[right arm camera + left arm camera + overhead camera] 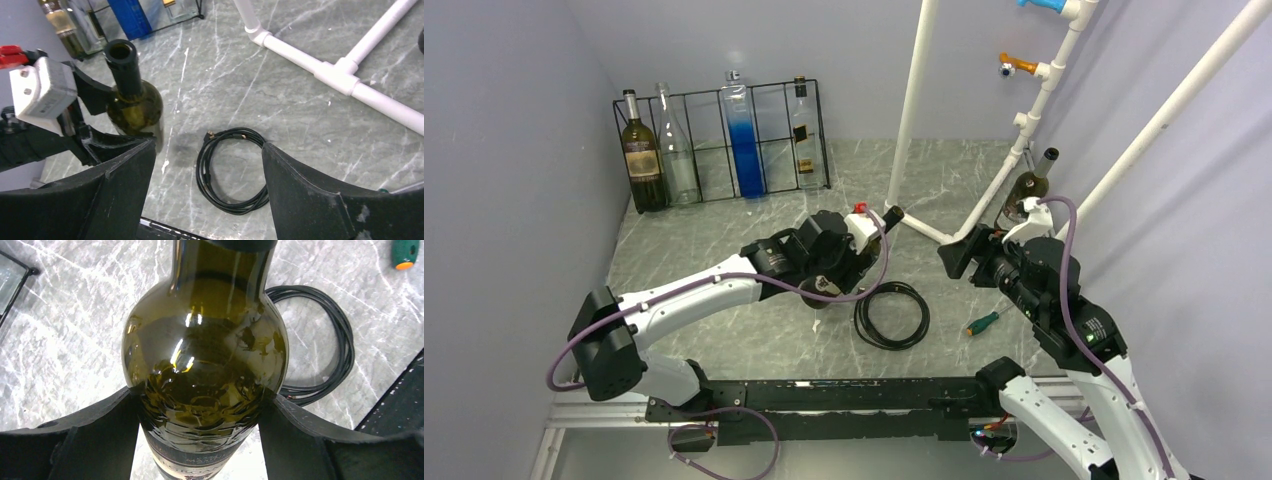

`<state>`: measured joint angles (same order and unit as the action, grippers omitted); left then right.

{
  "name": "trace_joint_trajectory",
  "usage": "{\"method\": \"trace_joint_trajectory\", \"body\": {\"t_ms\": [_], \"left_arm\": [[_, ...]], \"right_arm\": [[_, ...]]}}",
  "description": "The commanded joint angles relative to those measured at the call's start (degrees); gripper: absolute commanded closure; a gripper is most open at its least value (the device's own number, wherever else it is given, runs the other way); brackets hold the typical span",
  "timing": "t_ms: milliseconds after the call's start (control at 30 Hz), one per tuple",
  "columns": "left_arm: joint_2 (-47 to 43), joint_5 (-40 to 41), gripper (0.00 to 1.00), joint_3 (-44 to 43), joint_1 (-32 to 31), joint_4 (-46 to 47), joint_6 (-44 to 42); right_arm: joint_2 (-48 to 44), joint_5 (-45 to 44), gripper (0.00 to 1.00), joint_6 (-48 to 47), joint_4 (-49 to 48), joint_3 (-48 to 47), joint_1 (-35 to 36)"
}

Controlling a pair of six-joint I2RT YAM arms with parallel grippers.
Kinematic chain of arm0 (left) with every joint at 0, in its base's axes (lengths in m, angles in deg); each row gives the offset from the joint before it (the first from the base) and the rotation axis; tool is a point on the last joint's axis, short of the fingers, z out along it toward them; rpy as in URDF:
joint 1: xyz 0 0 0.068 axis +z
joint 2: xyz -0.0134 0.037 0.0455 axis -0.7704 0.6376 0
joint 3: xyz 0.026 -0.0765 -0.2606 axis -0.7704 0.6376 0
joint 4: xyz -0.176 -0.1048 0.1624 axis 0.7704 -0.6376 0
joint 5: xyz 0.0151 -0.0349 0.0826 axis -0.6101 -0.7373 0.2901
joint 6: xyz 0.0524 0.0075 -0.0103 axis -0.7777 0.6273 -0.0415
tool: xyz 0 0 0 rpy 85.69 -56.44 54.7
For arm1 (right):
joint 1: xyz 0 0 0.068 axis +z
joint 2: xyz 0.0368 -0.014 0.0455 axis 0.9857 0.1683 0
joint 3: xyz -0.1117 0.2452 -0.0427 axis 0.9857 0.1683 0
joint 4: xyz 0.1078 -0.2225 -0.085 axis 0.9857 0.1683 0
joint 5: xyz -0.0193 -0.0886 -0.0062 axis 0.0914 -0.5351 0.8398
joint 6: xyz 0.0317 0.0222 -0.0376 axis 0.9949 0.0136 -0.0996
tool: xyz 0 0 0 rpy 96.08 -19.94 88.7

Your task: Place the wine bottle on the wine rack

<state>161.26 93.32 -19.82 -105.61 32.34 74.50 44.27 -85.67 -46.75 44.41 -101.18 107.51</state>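
Observation:
My left gripper (829,278) is shut on a dark green wine bottle (205,360), its fingers (100,435) clamped on both sides of the shoulder. The bottle (136,107) tilts over the middle of the marble table, its open black-topped neck pointing up and to the far right. From above it is mostly hidden under the gripper, with its neck (824,290) showing. The black wire wine rack (724,140) stands at the far left and holds several bottles. My right gripper (207,150) is open and empty, hovering to the right of the bottle.
A coiled black cable (891,315) lies just right of the held bottle. A green-handled screwdriver (982,323) lies near the right arm. A white pipe frame (914,110) stands at the back right, with another dark bottle (1029,185) leaning by it.

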Motion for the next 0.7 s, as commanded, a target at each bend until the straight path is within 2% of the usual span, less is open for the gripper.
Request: {"method": "trace_joint_trajectory", "body": {"t_ms": [0, 100, 400, 533, 667], "left_arm": [[-3.79, 4.83, 1.0, -0.51, -0.11, 6.95, -2.62], [-3.95, 7.71, 1.0, -0.16, -0.11, 7.44, -4.05], [-9.29, 13.28, 1.0, 5.35, 0.93, 13.58, -6.11], [-11.13, 11.71, 1.0, 8.78, 2.08, 19.62, -6.15], [-10.71, 15.63, 1.0, 6.81, 3.31, 18.53, -6.93]], "right_arm": [[-0.97, -2.46, 0.19, -1.98, -0.24, 1.34, 0.09], [-1.41, -3.66, 0.18, -2.9, 0.11, 1.9, 0.13], [-3.32, -3.48, 0.01, -4.79, -3.96, 6.64, 0.13], [-4.39, -3.31, 0.0, -5.37, -5.68, 8.31, 0.13], [-5.91, -4.27, 0.0, -6.82, -6.25, 10.33, 0.12]]}}
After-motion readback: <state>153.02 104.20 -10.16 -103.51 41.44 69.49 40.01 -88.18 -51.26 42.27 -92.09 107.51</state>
